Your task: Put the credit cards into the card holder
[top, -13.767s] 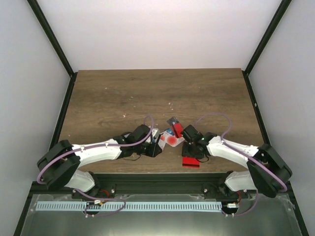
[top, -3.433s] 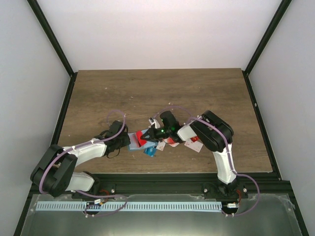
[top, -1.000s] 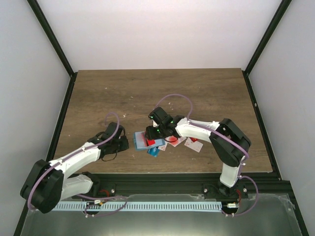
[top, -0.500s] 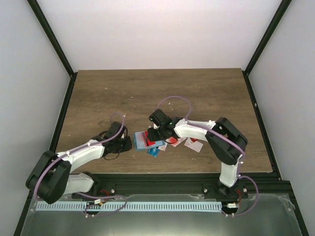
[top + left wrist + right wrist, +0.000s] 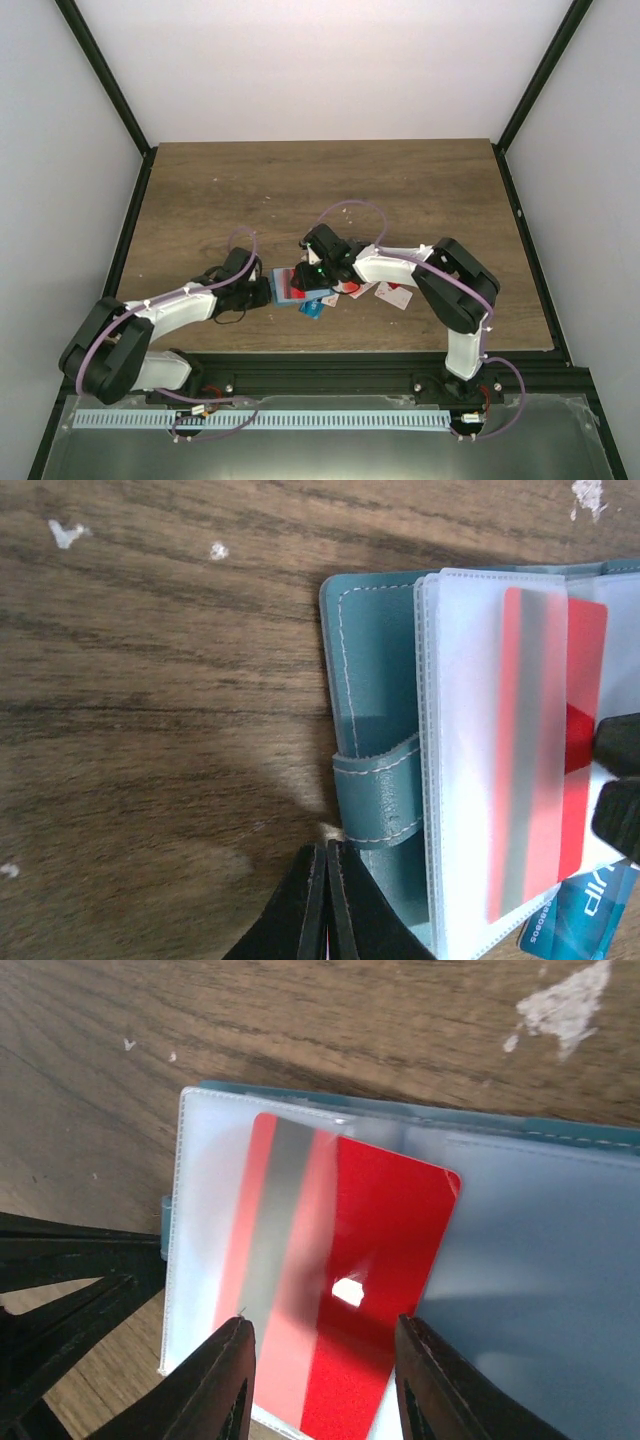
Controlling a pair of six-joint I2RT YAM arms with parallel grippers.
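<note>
The teal card holder (image 5: 284,286) lies open on the table, its clear sleeves up; it shows in the left wrist view (image 5: 375,680) and the right wrist view (image 5: 560,1130). A red card (image 5: 390,1220) with a grey stripe sits partly inside a sleeve, its right part bare; it also shows in the left wrist view (image 5: 582,680). My right gripper (image 5: 320,1370) is open, its fingers on either side of the red card. My left gripper (image 5: 327,858) is shut, its tips at the holder's left edge beside the strap (image 5: 378,800).
Loose cards lie to the right of the holder: a white one with red marks (image 5: 395,295), others (image 5: 352,289) under the right arm, and a blue card (image 5: 314,308) at the holder's near corner, also in the left wrist view (image 5: 580,920). The table's front edge is close.
My left gripper has moved left and down, to the holder's left edge. My right gripper has moved left, over the holder and the red card.
</note>
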